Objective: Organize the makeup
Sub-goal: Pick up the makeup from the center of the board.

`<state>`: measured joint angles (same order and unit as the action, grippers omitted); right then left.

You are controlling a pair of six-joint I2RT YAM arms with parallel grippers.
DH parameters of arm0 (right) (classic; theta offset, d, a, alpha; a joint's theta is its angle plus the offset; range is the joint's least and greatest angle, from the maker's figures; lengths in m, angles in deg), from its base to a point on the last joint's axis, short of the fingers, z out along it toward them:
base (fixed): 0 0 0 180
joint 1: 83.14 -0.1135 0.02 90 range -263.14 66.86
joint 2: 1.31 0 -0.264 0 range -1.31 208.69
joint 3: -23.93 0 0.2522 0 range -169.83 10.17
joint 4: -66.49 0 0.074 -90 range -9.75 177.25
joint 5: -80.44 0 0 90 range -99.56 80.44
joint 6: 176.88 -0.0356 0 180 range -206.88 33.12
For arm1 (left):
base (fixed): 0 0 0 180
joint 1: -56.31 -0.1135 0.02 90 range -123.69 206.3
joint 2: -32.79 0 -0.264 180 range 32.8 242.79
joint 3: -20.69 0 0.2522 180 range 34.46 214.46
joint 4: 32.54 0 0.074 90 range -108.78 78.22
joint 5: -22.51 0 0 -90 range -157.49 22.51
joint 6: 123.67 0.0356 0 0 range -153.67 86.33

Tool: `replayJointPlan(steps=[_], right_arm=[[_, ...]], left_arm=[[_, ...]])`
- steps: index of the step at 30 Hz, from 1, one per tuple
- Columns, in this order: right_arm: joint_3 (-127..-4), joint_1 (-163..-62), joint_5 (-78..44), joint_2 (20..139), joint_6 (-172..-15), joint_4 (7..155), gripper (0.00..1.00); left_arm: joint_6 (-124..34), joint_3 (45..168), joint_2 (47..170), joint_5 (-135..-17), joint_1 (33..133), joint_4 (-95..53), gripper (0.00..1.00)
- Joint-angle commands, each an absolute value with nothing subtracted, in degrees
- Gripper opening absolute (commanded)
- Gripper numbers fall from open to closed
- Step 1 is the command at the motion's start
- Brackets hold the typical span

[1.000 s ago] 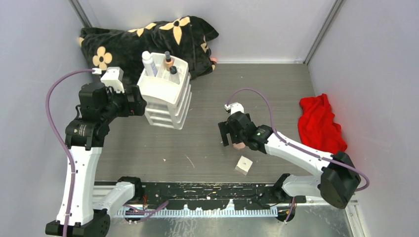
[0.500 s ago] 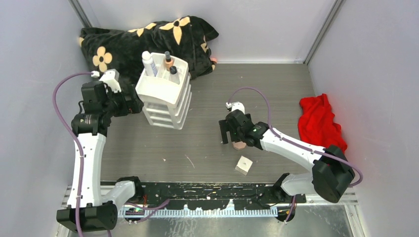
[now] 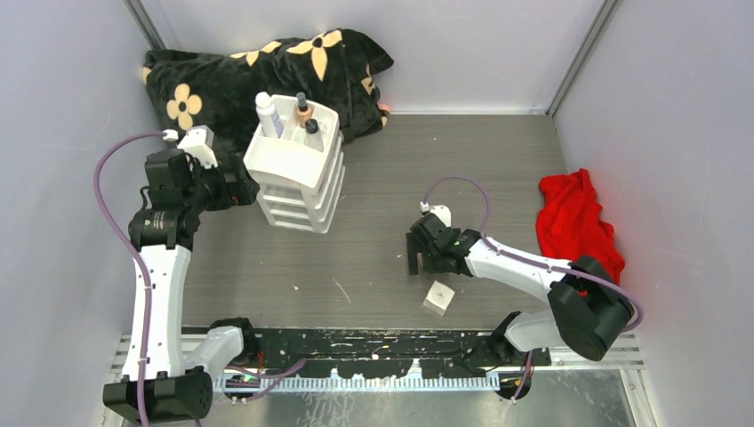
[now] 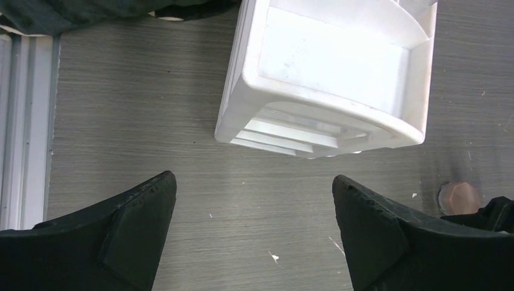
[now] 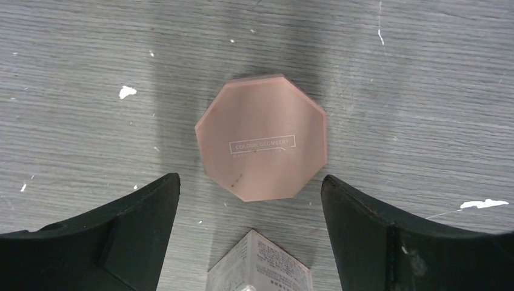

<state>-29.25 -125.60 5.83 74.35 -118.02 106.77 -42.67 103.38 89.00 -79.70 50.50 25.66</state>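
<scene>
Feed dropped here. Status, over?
Left claw open, empty. Right claw open, above compact. White cube close beside it.

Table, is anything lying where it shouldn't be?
Yes. The pink-brown compact and the white cube lie loose on the table, away from the white drawer box holding the bottles.

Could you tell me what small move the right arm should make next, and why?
Probably lower the right tool straight down and shut it on the octagonal compact. The tool is open, and the compact lies flat on the table, roughly centred between the fingers and not yet gripped. The white cube lies close beside it, so a straight descent seems safest.
</scene>
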Motion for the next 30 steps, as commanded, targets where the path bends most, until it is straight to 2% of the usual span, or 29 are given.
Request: replayJointPlan(steps=[1, 8, 10, 11, 13, 14, 17, 18, 19, 24, 27, 30], right_arm=[[-29.9, -125.5, 9.2, 76.2, -121.3, 104.7, 0.9], [-31.5, -124.7, 10.8, 80.0, -121.1, 103.5, 0.91], [-31.7, -124.2, 10.6, 80.5, -120.8, 103.0, 0.89], [-31.8, -124.0, 10.4, 80.8, -120.5, 102.7, 0.85], [-32.1, -123.3, 9.5, 81.4, -119.7, 102.0, 0.72], [-32.3, -123.1, 9.1, 81.7, -119.5, 101.9, 0.61], [-32.1, -122.7, 8.5, 81.8, -119.2, 101.8, 0.17], [-32.0, -122.7, 8.5, 81.4, -119.1, 101.7, 0.09], [-31.9, -122.7, 8.6, 81.1, -119.0, 101.8, 0.06], [-38.6, -122.7, 10.7, 77.2, -113.9, 105.6, 0.02], [-50.0, -122.8, 10.9, 77.0, -108.3, 108.7, 0.02], [-66.2, -122.8, 8.9, 82.0, -103.0, 114.6, 0.02]], left_arm=[[-42.8, 103.8, 87.6, -81.9, 50.1, 22.8, 0.99], [-42.4, 103.9, 87.2, -81.2, 50.1, 23.2, 0.99], [-42.3, 103.9, 87.0, -80.9, 50.1, 23.3, 0.99], [-42.2, 104.0, 87.0, -80.8, 50.1, 23.4, 0.99], [-42.1, 103.8, 86.8, -80.6, 50.1, 23.3, 0.99], [-42.1, 103.7, 86.8, -80.6, 50.1, 23.4, 0.99], [-42.1, 103.3, 86.7, -80.6, 50.1, 23.2, 0.99], [-42.1, 103.1, 86.7, -80.7, 50.1, 23.2, 0.99], [-42.1, 103.2, 86.6, -80.6, 50.1, 23.2, 0.99], [-42.1, 103.7, 86.4, -80.6, 50.1, 23.6, 0.99], [-42.1, 103.4, 86.0, -80.4, 50.1, 23.7, 0.99], [-42.4, 102.8, 85.4, -80.4, 50.1, 23.7, 1.0]])
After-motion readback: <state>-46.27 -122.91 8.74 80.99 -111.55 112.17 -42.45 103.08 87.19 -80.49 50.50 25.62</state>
